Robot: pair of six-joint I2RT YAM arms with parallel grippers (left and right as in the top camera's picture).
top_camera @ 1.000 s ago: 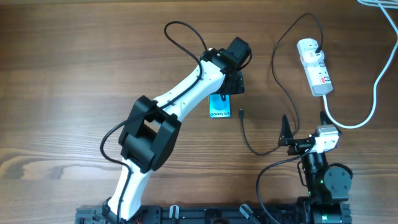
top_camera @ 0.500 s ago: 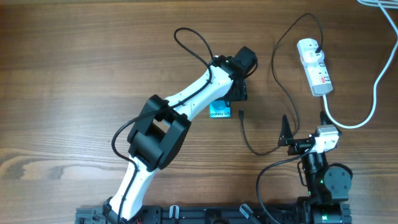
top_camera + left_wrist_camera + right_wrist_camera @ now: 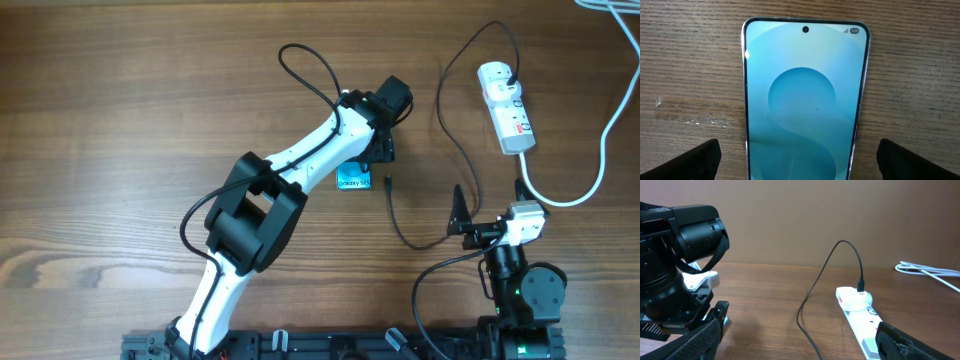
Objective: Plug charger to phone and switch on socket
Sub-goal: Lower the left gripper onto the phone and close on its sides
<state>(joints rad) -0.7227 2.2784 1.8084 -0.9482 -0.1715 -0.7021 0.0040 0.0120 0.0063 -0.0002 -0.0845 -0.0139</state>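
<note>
Overhead: straight down on brown wooden table point(image 3: 120, 120). Left wrist: close above cyan-screened rectangular smartphone point(image 3: 805, 100), facing down. Right wrist: low, level toward white elongated power strip point(image 3: 860, 317). Overhead covers both.

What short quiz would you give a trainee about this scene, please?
1. True or false: the charger plug is already in the phone.
2. The left gripper is: A) shut on the phone; B) open, one finger on each side of the phone; C) holding the plug.
3. Fill in: the far end of the charger cable goes into the white ____.
Key: 1 false; 2 B; 3 power strip.
</note>
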